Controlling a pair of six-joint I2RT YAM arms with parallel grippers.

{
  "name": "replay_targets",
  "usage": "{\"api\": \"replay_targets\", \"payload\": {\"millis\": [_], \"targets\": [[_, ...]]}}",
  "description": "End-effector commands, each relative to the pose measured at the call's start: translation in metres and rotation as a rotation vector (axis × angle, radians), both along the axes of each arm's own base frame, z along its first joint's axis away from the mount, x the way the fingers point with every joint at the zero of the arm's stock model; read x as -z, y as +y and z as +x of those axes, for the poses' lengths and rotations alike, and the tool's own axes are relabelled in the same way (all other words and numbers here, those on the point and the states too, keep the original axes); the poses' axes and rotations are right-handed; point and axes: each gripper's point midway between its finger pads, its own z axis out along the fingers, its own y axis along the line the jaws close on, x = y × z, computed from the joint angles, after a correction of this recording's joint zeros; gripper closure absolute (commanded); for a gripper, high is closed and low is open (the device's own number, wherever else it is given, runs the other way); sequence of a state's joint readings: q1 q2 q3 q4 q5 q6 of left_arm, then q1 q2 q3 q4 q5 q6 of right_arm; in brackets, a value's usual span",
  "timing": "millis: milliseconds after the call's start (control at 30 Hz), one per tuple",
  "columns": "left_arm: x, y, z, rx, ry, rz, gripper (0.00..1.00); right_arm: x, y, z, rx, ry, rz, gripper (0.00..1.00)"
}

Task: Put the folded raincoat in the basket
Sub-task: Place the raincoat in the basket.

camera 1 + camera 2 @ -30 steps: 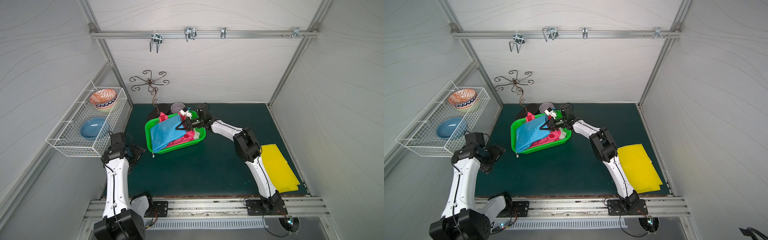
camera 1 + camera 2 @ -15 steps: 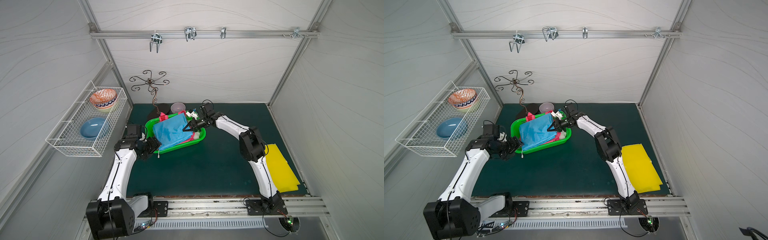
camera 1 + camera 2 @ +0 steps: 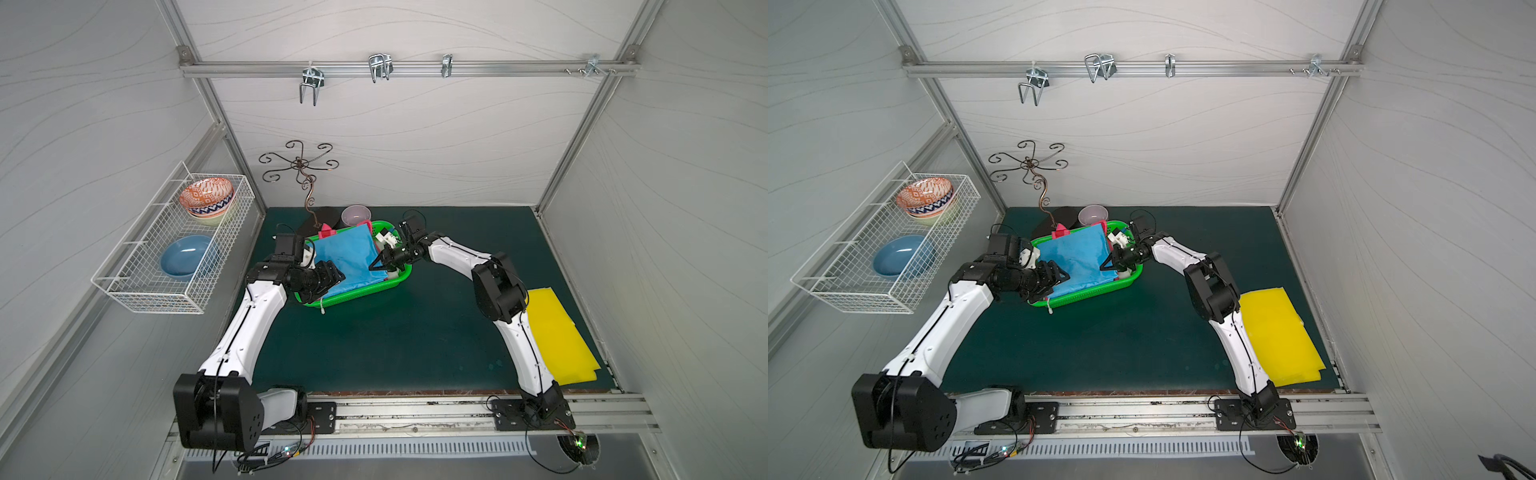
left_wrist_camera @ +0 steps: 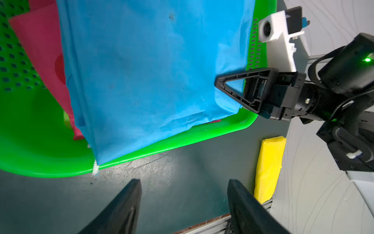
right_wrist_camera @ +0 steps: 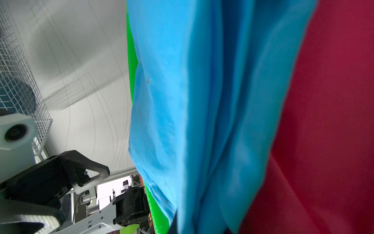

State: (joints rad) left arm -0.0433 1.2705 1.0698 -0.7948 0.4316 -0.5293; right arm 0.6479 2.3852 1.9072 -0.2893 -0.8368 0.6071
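- Right now my right gripper [image 4: 217, 83] is clamped on the edge of the blue raincoat [image 4: 141, 71], on the side of the basket nearest that arm. The right wrist view shows blue folds running straight into the closed jaws.
- My left gripper [image 4: 182, 188] holds nothing. Its fingers [image 4: 129, 194] stand apart with only dark mat between them, though narrower than a second ago.
- That left arm is the big change. A second ago it hung back by the white wire rack [image 3: 166, 249]; now it has swung in, and the gripper sits at the basket's near left corner in both top views.
- The raincoat has changed too. A second ago it was lifted and slanted from the right gripper; now it lies much flatter across the green basket [image 3: 361, 293], on top of a red folded cloth [image 4: 40, 40].
- It is not fully inside. One corner crosses the front rim, and a small white tag [image 4: 95, 170] hangs over the mat just outside the wall.
- I read this as the placing nearly done and the tidying about to begin. The left gripper looks set to push or tuck that overhanging corner while the right one holds the far edge.
- If I let go on the right first, the slippery fabric may slide toward the overhang.
- A yellow sheet [image 3: 552, 332] lies well apart, by the right arm's base, and plays no part.
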Motion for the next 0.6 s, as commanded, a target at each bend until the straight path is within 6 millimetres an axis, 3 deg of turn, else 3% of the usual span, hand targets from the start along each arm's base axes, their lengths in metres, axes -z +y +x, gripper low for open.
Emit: {"api": "replay_targets", "payload": {"millis": [0, 100, 367, 567], "targets": [[-0.004, -0.006, 0.016, 0.03, -0.029, -0.013, 0.3, 0.016, 0.0, 0.005, 0.061, -0.004, -0.028, 1.0], [0.009, -0.005, 0.02, 0.013, 0.017, -0.004, 0.32, 0.015, -0.001, 0.005, 0.083, 0.006, -0.014, 1.0], [0.052, 0.03, 0.022, -0.144, 0.155, 0.16, 0.33, 0.01, -0.002, -0.004, 0.076, 0.019, -0.002, 1.0], [0.065, 0.053, 0.021, -0.261, 0.221, 0.257, 0.33, -0.003, -0.003, -0.018, 0.07, 0.022, 0.015, 1.0]]}}
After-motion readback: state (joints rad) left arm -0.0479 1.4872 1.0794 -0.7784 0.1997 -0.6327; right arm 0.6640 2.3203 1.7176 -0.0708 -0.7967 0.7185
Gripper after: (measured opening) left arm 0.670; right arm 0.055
